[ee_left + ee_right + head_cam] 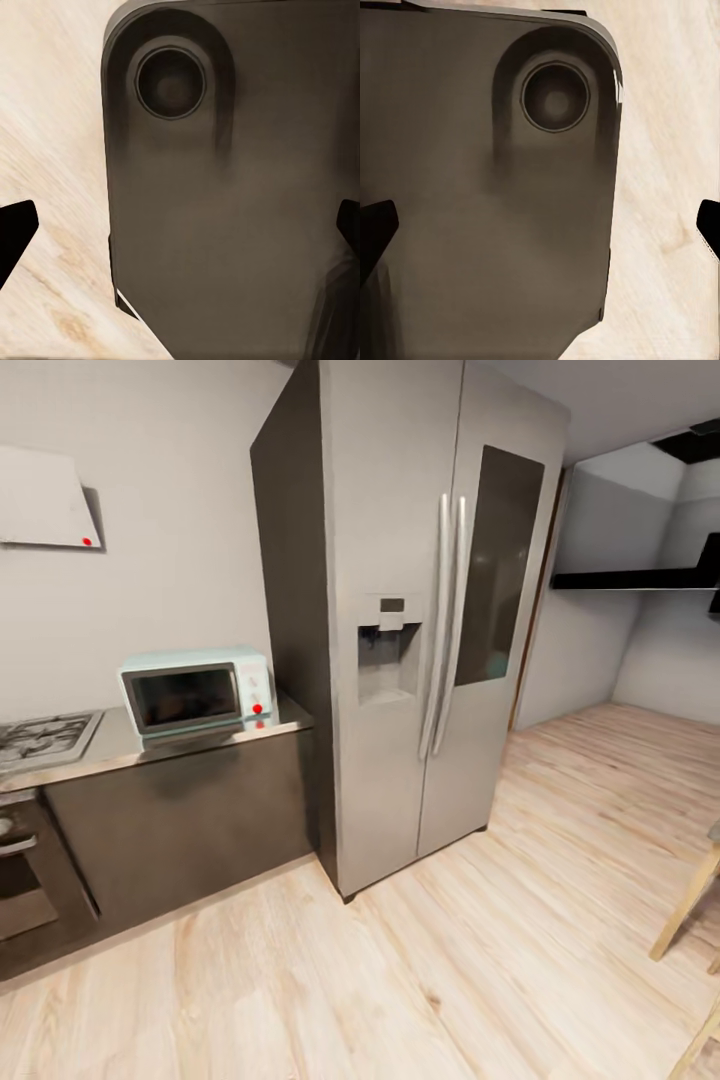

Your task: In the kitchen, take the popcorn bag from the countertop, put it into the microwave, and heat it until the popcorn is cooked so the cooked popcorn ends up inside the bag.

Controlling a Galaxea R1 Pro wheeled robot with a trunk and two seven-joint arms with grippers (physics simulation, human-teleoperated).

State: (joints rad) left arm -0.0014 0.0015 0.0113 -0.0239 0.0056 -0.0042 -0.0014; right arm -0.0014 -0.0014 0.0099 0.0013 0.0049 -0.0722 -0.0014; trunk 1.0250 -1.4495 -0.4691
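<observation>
The pale mint-blue microwave (195,693) stands with its dark glass door closed on the grey countertop (110,748), right beside the fridge. The popcorn bag and the popcorn are out of view. In the left wrist view my left gripper (180,229) is open, its dark fingertips (15,232) far apart over my own dark body panel (225,195) and the wood floor. My right gripper (540,229) is open in the same way, with nothing between its fingertips (373,229).
A tall steel two-door fridge (420,610) rises right of the counter. The gas hob (40,738) and black-and-steel oven (25,870) are at the far left, under a white hood (45,500). Light wood floor (400,960) stretches ahead; wooden furniture legs (690,910) stand at the right edge.
</observation>
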